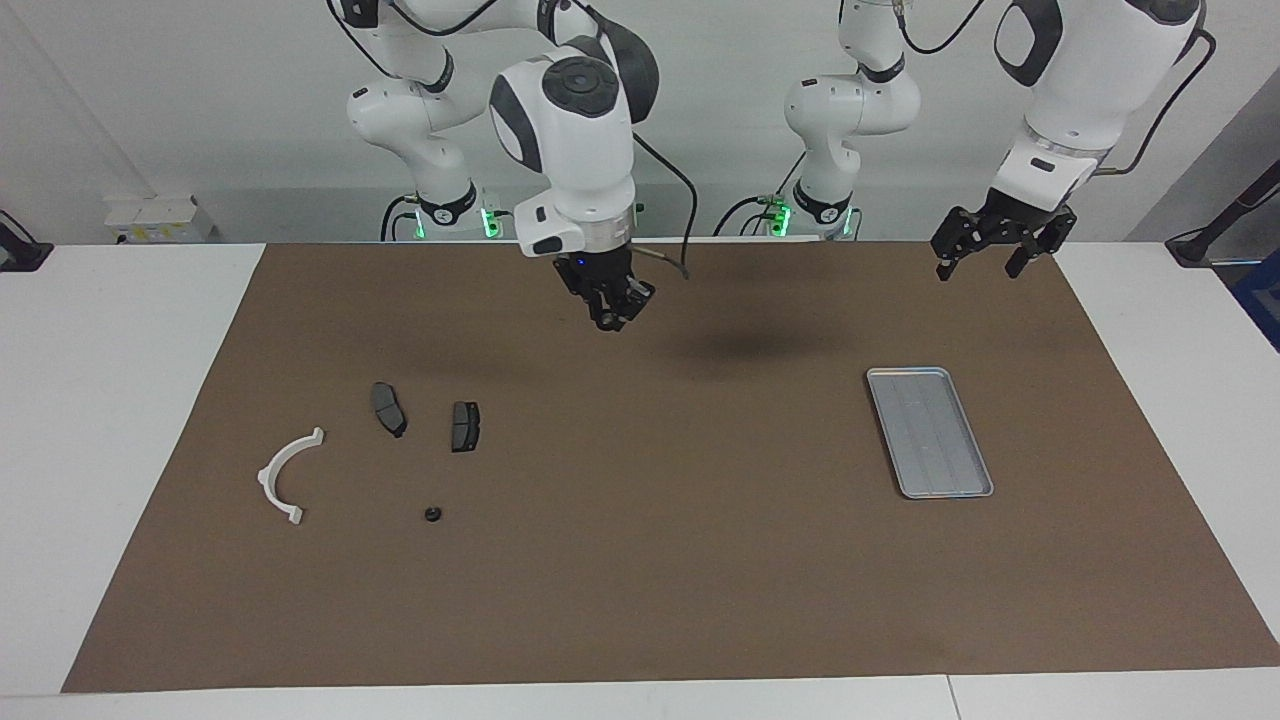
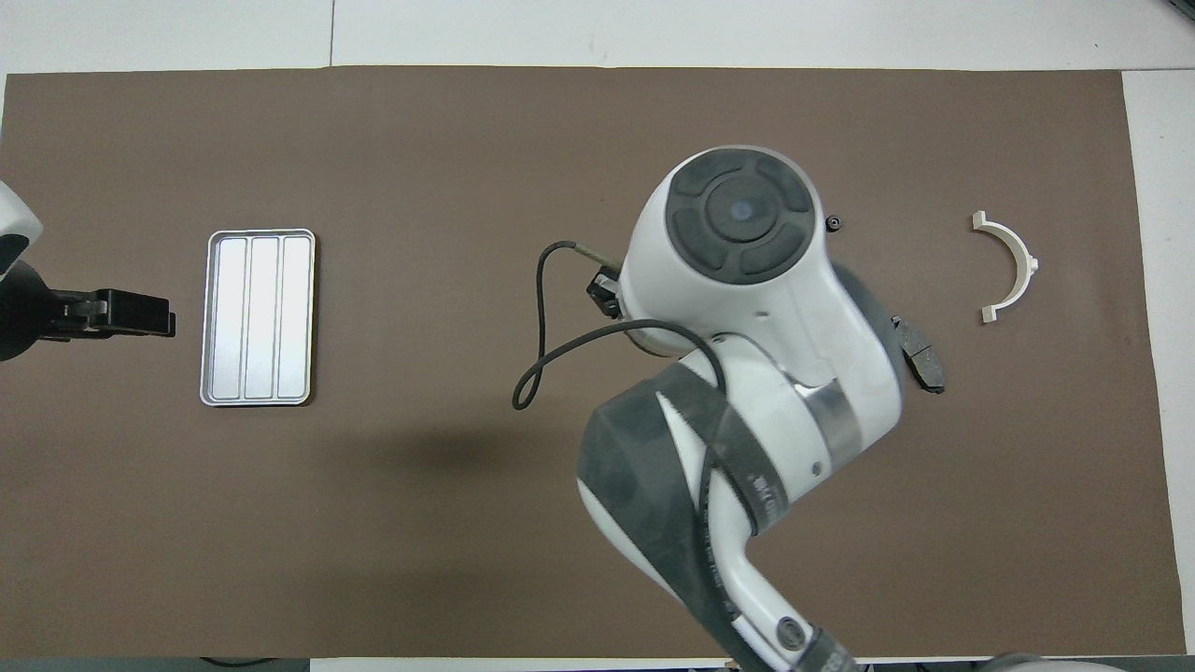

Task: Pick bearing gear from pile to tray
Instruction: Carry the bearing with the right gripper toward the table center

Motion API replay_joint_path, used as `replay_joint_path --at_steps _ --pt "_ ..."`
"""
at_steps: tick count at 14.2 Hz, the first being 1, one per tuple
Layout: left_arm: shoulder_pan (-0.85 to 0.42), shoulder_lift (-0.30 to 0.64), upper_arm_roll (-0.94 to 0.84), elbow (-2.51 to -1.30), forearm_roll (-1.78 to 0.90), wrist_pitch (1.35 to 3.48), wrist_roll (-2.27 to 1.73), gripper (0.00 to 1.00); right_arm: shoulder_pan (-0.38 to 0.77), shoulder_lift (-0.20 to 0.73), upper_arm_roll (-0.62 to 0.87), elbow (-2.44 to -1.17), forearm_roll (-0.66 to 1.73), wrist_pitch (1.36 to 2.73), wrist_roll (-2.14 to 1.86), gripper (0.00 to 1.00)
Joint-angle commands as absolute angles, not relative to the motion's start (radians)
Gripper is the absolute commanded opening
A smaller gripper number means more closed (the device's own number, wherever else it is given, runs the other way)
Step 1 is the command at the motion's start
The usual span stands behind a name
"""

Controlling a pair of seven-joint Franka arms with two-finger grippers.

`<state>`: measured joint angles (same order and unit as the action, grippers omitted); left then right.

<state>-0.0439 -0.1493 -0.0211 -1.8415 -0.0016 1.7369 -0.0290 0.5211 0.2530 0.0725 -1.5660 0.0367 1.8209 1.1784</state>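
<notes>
Tray toward left arm's end; pile toward right arm's end.

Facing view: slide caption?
Right claw shut, raised mid-mat between parts pile and empty tray; left claw waits.

Bright, even light — soft shadows, sharp.

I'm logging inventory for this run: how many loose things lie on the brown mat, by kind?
Dark grey brake pads: 2
White semicircular plastic arc: 1
Small black round piece: 1
Flat silver-grey metal tray: 1
Total: 5
</notes>
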Motion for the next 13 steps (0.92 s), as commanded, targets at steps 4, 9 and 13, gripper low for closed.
replay_joint_path --at_steps 4,9,13 --pt "-0.012 -0.215 -0.026 -1.973 -0.006 1.851 -0.028 1.00 0.574 0.307 0.071 -1.707 0.061 2.025 1.220 0.00" --pt "-0.002 -0.198 -0.028 -2.003 -0.006 1.913 -0.032 1.00 0.621 0.400 0.069 -1.743 0.046 2.147 1.245 0.00" --pt "-0.003 -0.183 -0.028 -2.025 -0.006 1.959 -0.028 1.00 0.647 0.472 0.067 -1.736 0.028 2.232 1.284 0.00"
